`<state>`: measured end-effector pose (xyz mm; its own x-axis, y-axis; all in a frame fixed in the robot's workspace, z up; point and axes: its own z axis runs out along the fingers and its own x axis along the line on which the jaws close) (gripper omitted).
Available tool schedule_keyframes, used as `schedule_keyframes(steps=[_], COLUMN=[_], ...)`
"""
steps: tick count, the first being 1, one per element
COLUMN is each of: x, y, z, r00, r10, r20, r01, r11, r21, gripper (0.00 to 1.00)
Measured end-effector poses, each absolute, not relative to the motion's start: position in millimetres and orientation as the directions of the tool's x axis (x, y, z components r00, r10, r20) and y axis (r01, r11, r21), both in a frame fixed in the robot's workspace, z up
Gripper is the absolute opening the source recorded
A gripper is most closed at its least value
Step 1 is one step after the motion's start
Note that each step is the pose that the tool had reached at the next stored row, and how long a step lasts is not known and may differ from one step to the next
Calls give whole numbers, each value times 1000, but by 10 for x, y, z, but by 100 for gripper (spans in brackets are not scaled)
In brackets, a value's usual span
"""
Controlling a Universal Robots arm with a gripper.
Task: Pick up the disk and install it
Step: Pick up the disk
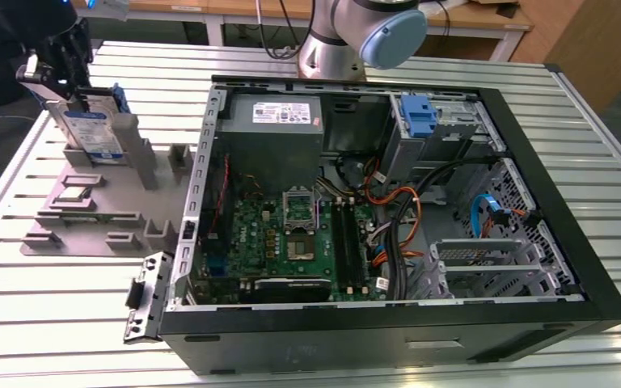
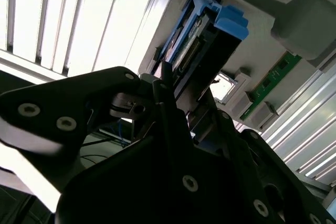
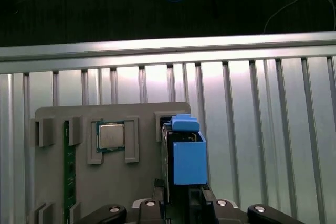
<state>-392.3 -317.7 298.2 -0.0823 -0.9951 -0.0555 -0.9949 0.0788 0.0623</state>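
At the upper left of the exterior view, the gripper (image 1: 65,87) stands over the grey fixture tray (image 1: 116,202) w/ its fingers closed on the disk (image 1: 91,133). The disk stands upright on edge, label face visible, lower edge at the tray's rear slot. Whether it rests in the slot or sits just clear of it cannot be told.

In the first wrist view the gripper (image 3: 181,196) straddles the disk (image 3: 188,156): one finger against each broad face, narrow opening, no gap visible. The blue carrier bracket frames the drive, w/ its latch tab at the end far from the fingers. In the second wrist view the dark fingers (image 2: 168,114) clamp the disk (image 2: 210,35) near one end.

On the tray near the disk: a CPU (image 3: 110,136) in its pocket and a green RAM stick (image 3: 66,171) on edge.

The open PC case (image 1: 397,339) lies on the slatted table (image 1: 30,323), to the exterior view's right of the tray, well apart from the disk. Inside: mobo (image 1: 289,234), PSU (image 1: 272,117) and a bare blue bracket (image 1: 419,113) in the drive bay, upper right of the frame.
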Motion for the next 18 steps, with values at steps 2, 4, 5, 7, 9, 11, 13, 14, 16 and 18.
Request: schedule_keyframes(steps=[2, 4, 5, 7, 9, 11, 13, 14, 16, 18], x=[-3923, -3923, -3922, -3923, -3922, -3922, -3923, -3923, -3923, -3923], y=[-3177, -3177, -3177, -3177, -3178, -3178, -3177, -3177, -3177, -3177], z=[2981, 2985, 2990, 3010, 3016, 3015, 3007, 3005, 3004, 3004], r00=[-82, -82, -82, -83, -82, -82, -75, -71, -70, -69], r10=[-995, -995, -995, -995, -995, -995, -996, -996, -997, -997], r20=[-56, -56, -56, -56, -55, -54, -52, -51, -46, -46], r01=[-995, -995, -995, -995, -995, -995, -995, -996, -996, -996], r11=[79, 79, 79, 79, 79, 79, 72, 68, 67, 67], r21=[62, 62, 61, 62, 62, 62, 62, 62, 62, 62], gripper=[35, 35, 35, 35, 35, 35, 35, 35, 35, 35])
